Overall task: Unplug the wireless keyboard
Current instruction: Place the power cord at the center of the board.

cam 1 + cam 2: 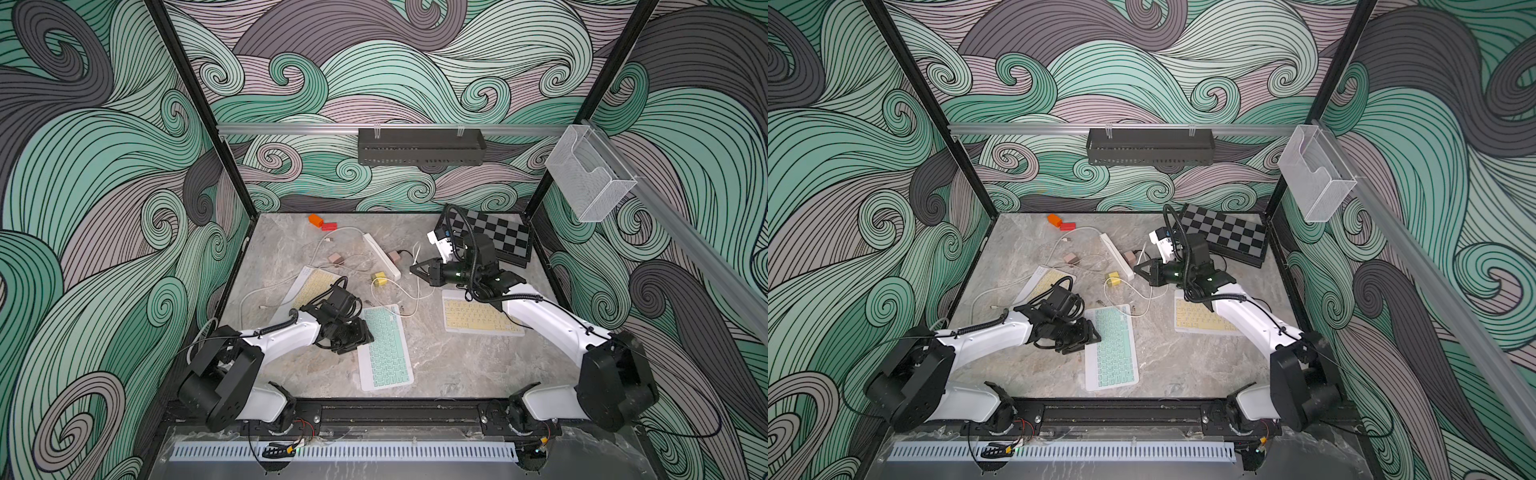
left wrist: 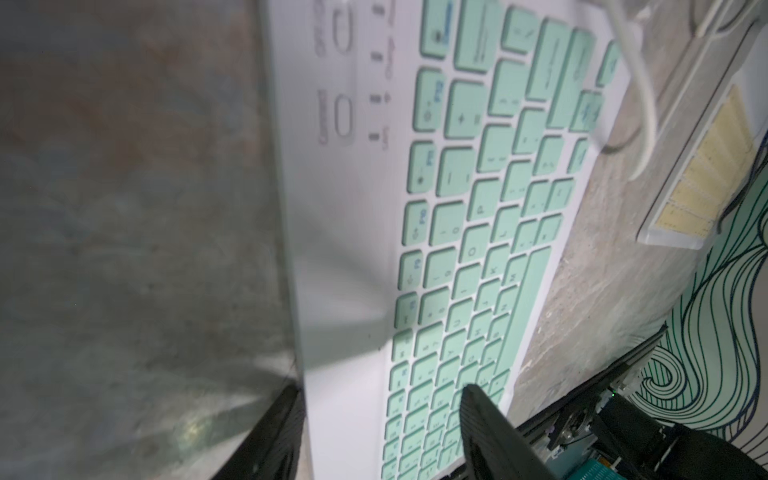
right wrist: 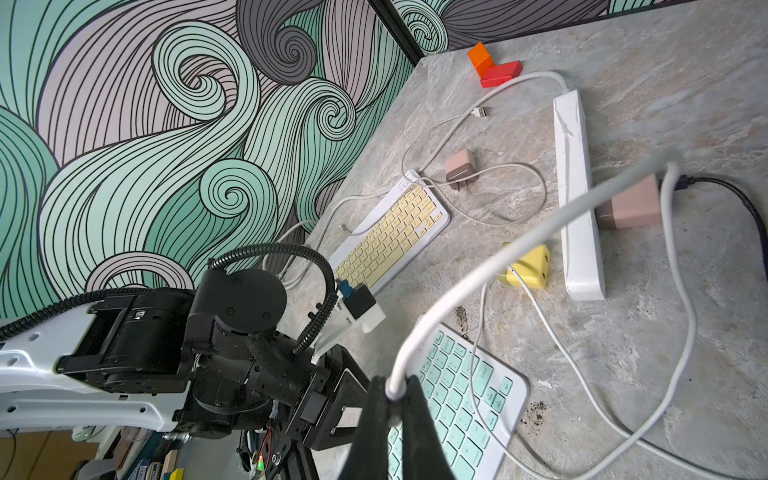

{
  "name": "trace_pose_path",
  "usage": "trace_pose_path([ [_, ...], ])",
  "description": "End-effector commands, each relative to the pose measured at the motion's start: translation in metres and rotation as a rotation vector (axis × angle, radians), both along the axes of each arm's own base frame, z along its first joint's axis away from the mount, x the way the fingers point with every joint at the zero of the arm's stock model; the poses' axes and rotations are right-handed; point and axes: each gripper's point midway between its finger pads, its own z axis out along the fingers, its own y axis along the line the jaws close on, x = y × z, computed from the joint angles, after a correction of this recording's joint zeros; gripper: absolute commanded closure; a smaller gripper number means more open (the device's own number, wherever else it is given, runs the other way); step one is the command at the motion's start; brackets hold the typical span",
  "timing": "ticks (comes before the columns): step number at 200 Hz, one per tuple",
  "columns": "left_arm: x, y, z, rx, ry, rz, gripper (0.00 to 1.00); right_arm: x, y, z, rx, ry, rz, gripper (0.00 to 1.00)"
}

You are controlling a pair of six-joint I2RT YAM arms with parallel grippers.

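Bracing looks to be the left arm's job. The left gripper [image 2: 380, 390] sits low at the long edge of the mint-keyed wireless keyboard [image 1: 386, 349] with its jaws spread. One finger [image 2: 486, 419] is over the keys and its mate is off the edge above the marble table [image 1: 457, 365]. It grips nothing and is likely there to pin the board against a pull.

That keyboard lies flat near the table's front centre. It is a slim white slab with pale green keys, one short end pointing toward the back. Beyond its far end, a yellow charger [image 1: 379, 279] and a white power strip [image 1: 382, 255] lie among loose leads.

Further right, the right gripper [image 3: 395, 384] is clenched on a white cable [image 3: 449, 296], holding it raised off the table and well apart from the keyboard. The lead arcs up toward a pink charger [image 3: 629, 208] set against the strip. The plug is hidden between the fingers, so I cannot be sure, but the cable's end appears clear of the keyboard. That suggests the unplugging is done or nearly so.
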Motion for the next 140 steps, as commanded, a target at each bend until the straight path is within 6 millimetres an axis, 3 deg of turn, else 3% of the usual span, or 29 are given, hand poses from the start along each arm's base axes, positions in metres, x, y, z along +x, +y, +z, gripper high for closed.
trace_pose_path([
  [1, 0.017, 0.002, -0.002, 0.016, -0.023, 0.038, 0.4, -0.006, 0.003, -0.008, -0.002, 0.024, 0.034, 1.0],
  [20, 0.015, 0.012, -0.004, 0.048, -0.016, 0.048, 0.41, -0.01, 0.005, -0.012, -0.011, 0.036, 0.053, 1.0],
  [60, 0.029, 0.022, 0.051, 0.009, -0.187, 0.023, 0.36, -0.033, 0.028, -0.009, -0.01, 0.021, 0.179, 1.0],
  [97, 0.06, 0.046, 0.096, -0.029, -0.292, 0.102, 0.36, -0.074, 0.066, -0.035, -0.066, 0.028, 0.322, 1.0],
  [114, 0.068, 0.047, 0.105, -0.062, -0.318, 0.093, 0.35, -0.085, 0.07, -0.044, -0.105, 0.013, 0.346, 0.76],
  [126, 0.069, 0.038, 0.112, -0.108, -0.328, 0.049, 0.33, -0.082, 0.064, -0.046, -0.129, -0.001, 0.309, 0.6],
  [140, 0.07, 0.031, 0.112, -0.14, -0.312, 0.03, 0.32, -0.077, 0.056, -0.044, -0.162, -0.039, 0.267, 0.47],
])
